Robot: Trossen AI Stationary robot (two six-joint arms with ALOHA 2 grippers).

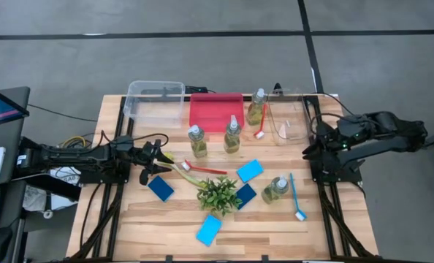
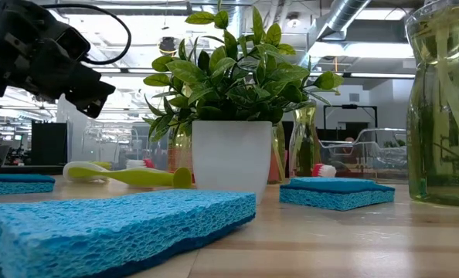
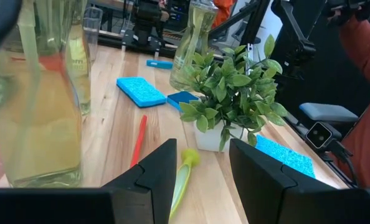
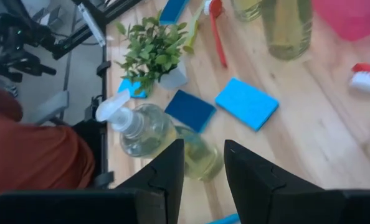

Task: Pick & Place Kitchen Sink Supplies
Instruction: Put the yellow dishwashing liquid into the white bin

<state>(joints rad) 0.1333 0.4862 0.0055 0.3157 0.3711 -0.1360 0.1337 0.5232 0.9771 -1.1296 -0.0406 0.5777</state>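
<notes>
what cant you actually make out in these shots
- High view: whether the clear bin holds anything; glare on its walls.
- Low view: two bottles behind the plant, screened by leaves and pot.
- Left wrist view: the yellow brush head, hidden below the left gripper fingers.
- Right wrist view: the nearest bottle, base covered by the right gripper fingers.

Grey floor [image 1: 202, 18] crossed by dark seams, light wooden plank table [image 1: 275, 226] on a black frame, exposed silver ceiling ducts [image 2: 353, 23] and bright ceiling lights beyond, monitor [image 1: 1, 106] at the table's left, person's red sleeve [image 3: 365, 93] nearby
</notes>
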